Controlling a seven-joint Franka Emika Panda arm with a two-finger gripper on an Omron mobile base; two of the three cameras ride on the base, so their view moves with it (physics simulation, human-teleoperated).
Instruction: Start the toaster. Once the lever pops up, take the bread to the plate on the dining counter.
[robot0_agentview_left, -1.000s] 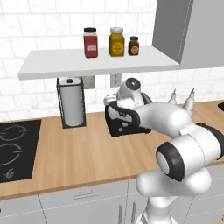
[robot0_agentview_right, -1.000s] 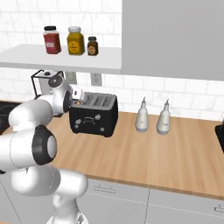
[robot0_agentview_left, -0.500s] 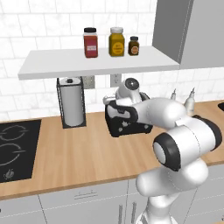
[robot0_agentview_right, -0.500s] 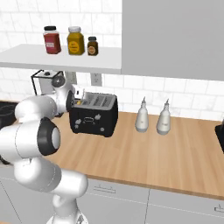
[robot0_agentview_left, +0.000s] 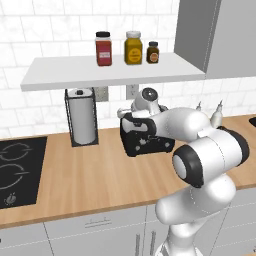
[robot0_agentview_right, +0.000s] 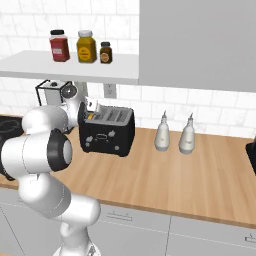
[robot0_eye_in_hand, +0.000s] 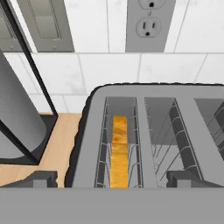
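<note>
The wood worktop carries the black toaster against the tiled wall, with the paper-towel stand to its left. The gripper hovers just above the toaster, fingers spread wide and empty, lined up over the left slot. The bread stands on edge down in that slot, probably for a straight pinch.

Matt black toaster with wire-metal slots, golden crusty bread, wood-grain worktop.
</note>
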